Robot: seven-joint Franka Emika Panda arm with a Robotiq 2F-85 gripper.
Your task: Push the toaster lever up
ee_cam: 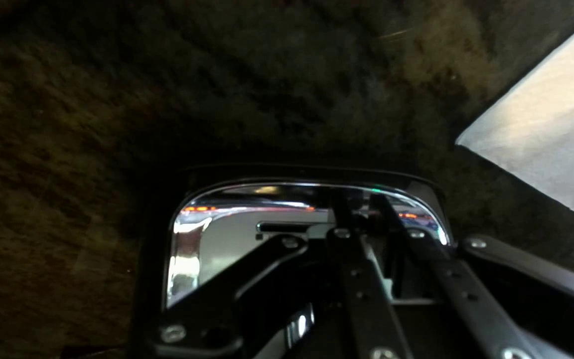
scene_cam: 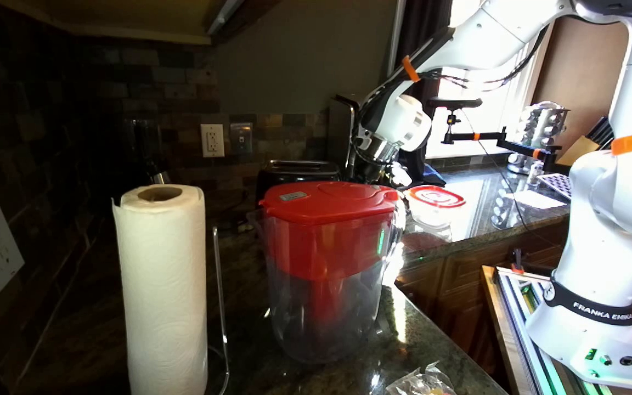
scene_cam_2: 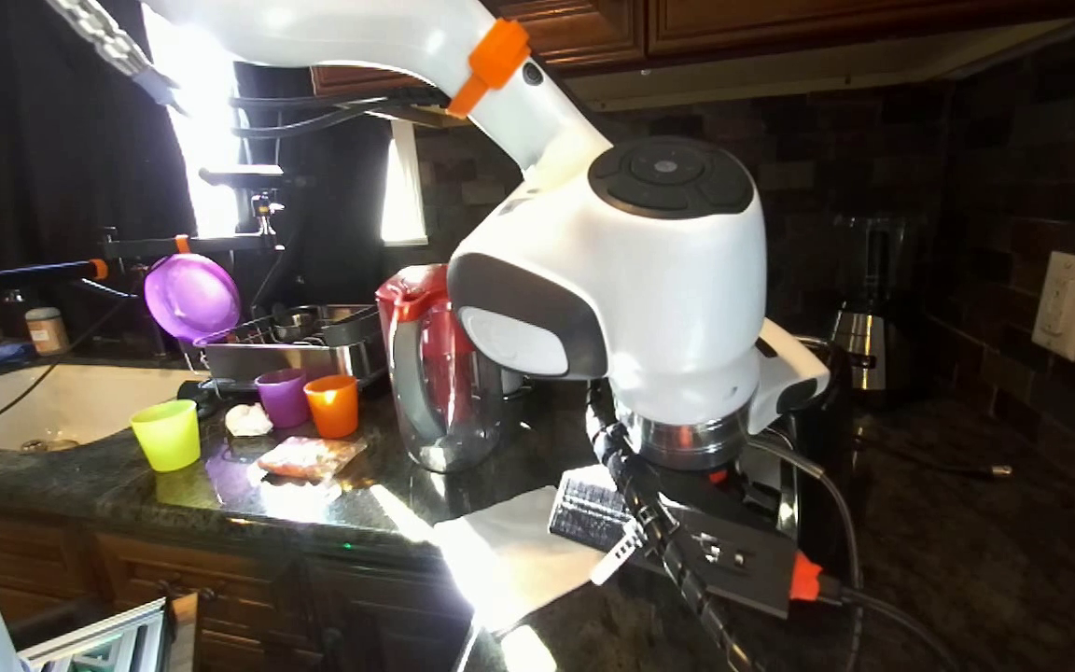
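Toward eight o'clock in an exterior view, a white paper-towel roll (scene_cam: 165,291) stands upright. A wall outlet (scene_cam: 213,140) shows toward ten. The toaster (scene_cam: 294,173) sits on the counter (scene_cam: 420,337) near the centre, toward eleven, its dark body partly hidden by the clear red-lidded pitcher (scene_cam: 327,269) at six. A red-lidded container (scene_cam: 435,198) lies toward three, and the arm's white base (scene_cam: 585,307) stands at four.

In the wrist view, the toaster's chrome top faces the camera at six o'clock. The gripper (ee_cam: 366,214) extends in from five, over the top's right part. Its two sides stand close to each other, but the tips blend into dark reflections, so I cannot tell whether it is pressed together or slightly spread. A pale sheet (ee_cam: 546,124) lies near three.
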